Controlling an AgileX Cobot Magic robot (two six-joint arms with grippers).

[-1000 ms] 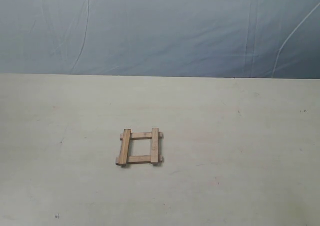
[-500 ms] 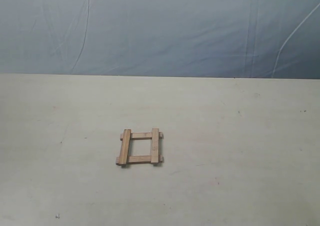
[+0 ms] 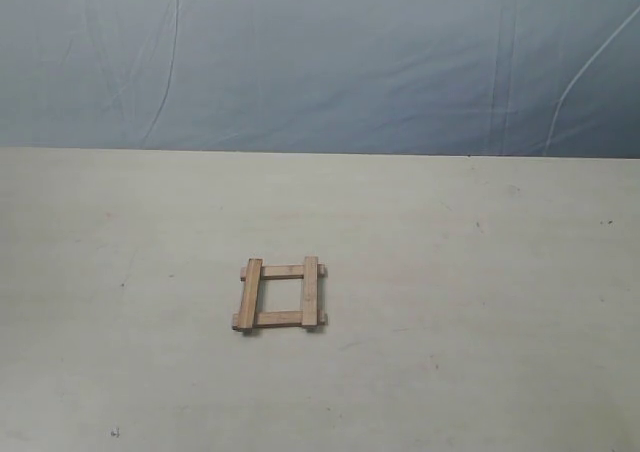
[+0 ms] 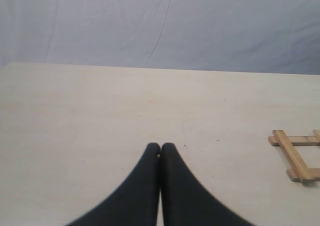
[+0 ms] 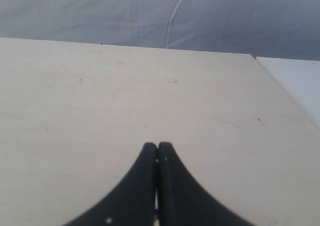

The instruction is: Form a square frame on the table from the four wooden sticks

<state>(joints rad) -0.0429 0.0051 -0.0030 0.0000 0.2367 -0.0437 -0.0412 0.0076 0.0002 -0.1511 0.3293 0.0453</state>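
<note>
Square frame [image 3: 281,295] of four overlapped wooden sticks [image 3: 310,292], flat on the worktop [image 3: 480,272] left of its middle, well away from every edge (left fingers [image 4: 145,186] and right fingers [image 5: 140,186] pressed closed, holding nothing).

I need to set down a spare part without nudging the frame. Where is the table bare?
Bare table stretches widest right of the square frame, also behind it up to the blue backdrop, in front of it, and left of it. Only the frame's own spot is taken.
</note>
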